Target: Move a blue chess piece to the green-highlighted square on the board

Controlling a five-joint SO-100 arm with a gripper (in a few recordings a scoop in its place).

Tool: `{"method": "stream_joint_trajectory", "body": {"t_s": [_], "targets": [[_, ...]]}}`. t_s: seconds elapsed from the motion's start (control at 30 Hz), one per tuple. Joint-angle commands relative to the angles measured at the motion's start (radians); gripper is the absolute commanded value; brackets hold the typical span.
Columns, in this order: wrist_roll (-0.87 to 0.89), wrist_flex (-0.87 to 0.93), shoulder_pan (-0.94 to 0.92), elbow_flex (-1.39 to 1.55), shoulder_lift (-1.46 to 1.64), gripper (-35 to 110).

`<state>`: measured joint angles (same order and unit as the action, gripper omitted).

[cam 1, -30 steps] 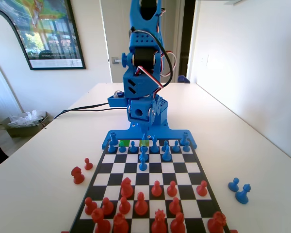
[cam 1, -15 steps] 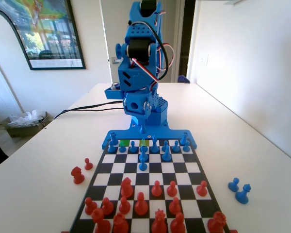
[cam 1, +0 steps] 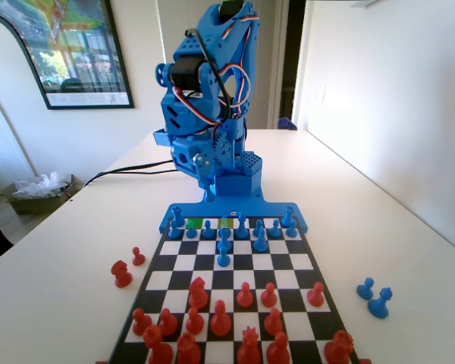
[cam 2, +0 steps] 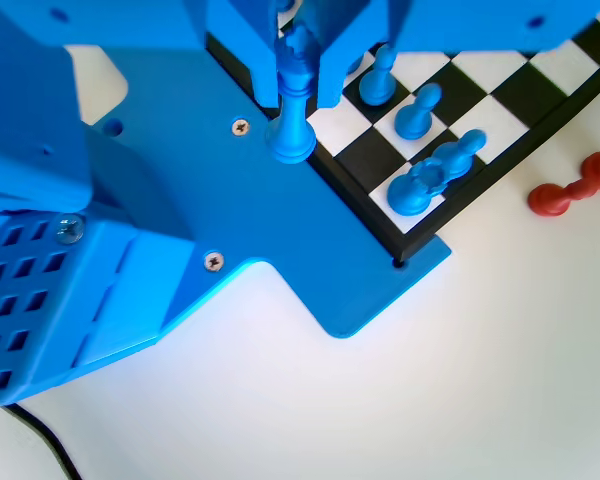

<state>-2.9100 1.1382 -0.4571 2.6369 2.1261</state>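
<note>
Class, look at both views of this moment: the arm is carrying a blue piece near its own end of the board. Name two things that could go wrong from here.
1. The end effector grips the blue chess piece only by its narrow top, so it may swing or slip while carried.
2. The green-highlighted square sits in a crowded back row: lowering the piece could knock a neighbouring blue pawn over.

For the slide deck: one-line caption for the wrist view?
Gripper shut on a blue piece, held over the blue base just off the board's edge, blue pawns beside.
</note>
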Motion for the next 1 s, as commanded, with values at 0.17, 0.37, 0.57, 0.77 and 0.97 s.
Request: {"method": "stream_joint_trajectory", "body": {"t_s": [0.17, 0.37, 0.57, 0.77, 0.97], "targets": [[-0.354, -0.043, 0.008, -0.109, -0.032, 1], [-0.368, -0.074, -0.02, -0.135, -0.049, 1], [-0.388, -0.138, -0.054, -0.129, -0.094, 1], [-0.38, -0.229, -0.06, -0.117, -0.166, 1], [-0.373, -0.275, -0.055, -0.107, -0.195, 1]]}}
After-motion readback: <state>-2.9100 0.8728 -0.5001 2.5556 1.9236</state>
